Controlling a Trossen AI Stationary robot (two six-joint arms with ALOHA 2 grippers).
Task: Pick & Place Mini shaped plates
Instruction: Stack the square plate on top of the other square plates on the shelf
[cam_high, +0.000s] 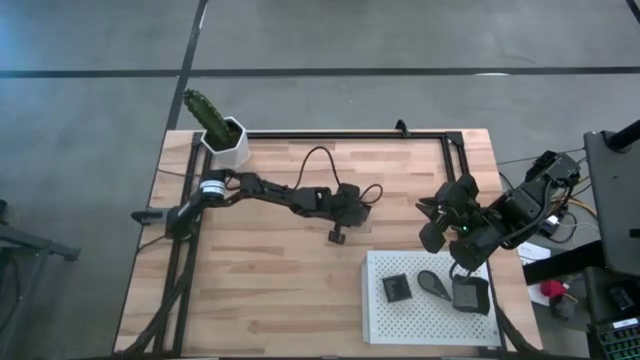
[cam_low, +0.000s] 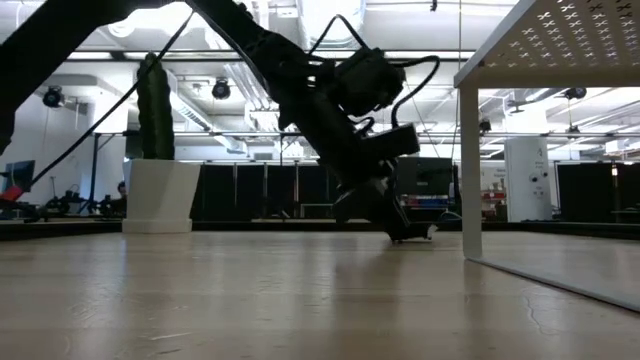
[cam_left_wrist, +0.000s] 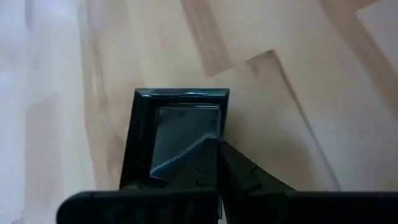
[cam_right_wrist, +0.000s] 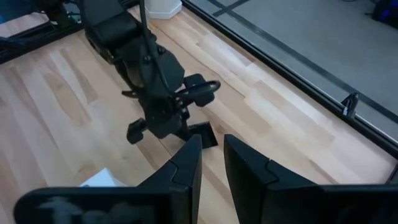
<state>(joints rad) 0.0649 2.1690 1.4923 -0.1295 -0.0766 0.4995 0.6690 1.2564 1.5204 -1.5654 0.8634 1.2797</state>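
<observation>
Wooden table (cam_high: 260, 290) carries a white tray (cam_high: 400, 325) holding three dark plates, likely the drop-off. Right gripper (cam_right_wrist: 211, 165) hovers above the tray's edge, fingers slightly apart, empty. Left gripper (cam_high: 338, 236) is pinched on a square plate (cam_left_wrist: 180, 134) at table centre, apparently for lifting.

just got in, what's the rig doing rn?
The left gripper is down at the table near its middle, jaws shut on a small square plate. The right gripper hangs over the table beside the white tray, holding nothing that shows. Three dark plates already sit on the tray. A cactus pot stands at the far left corner.
</observation>
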